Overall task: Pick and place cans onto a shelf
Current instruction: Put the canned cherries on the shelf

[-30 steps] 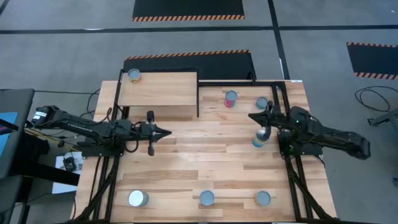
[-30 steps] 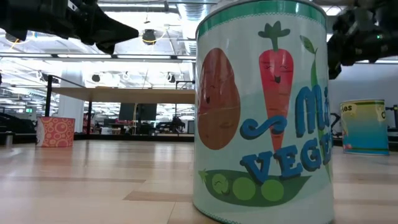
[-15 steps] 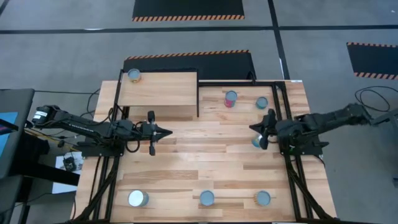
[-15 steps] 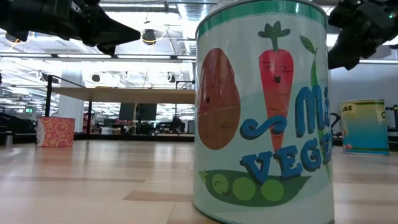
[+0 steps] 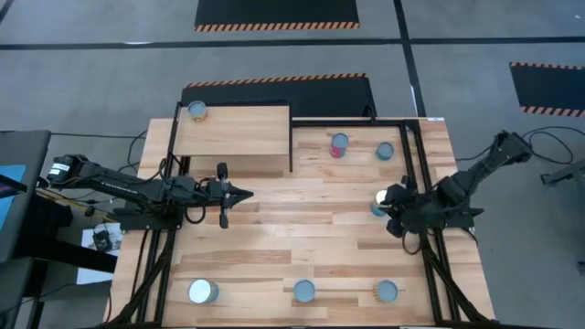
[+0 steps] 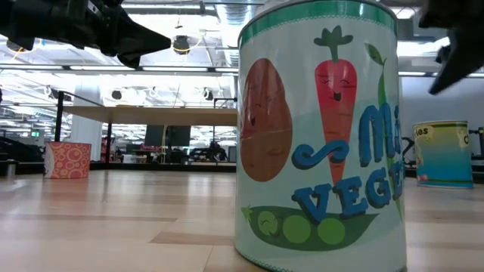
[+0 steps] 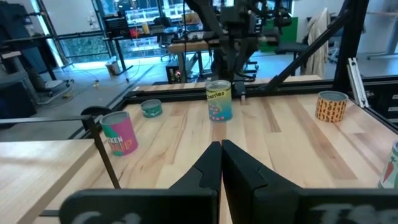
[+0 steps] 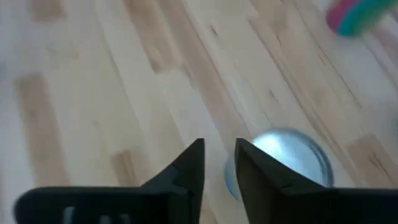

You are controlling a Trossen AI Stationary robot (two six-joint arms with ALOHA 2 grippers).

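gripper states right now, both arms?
left gripper: shut, holding nothing, hanging over the table in front of the shelf.
right gripper: slightly open, holding nothing, above a can.

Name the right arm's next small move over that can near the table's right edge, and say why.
Probably spread the fingers wider and centre over the can. The right gripper hangs above it with only a narrow gap between its fingers, and the can's silvery top sits off to one side of that gap, plainly wider than it.

A: Overhead's evenly lit, barely any shadows. Low cam has ceiling strip lights (image 6: 181,69) glaring.

B: Yeah, and right wrist is smeared with motion blur, silvery can top (image 8: 291,163) included.
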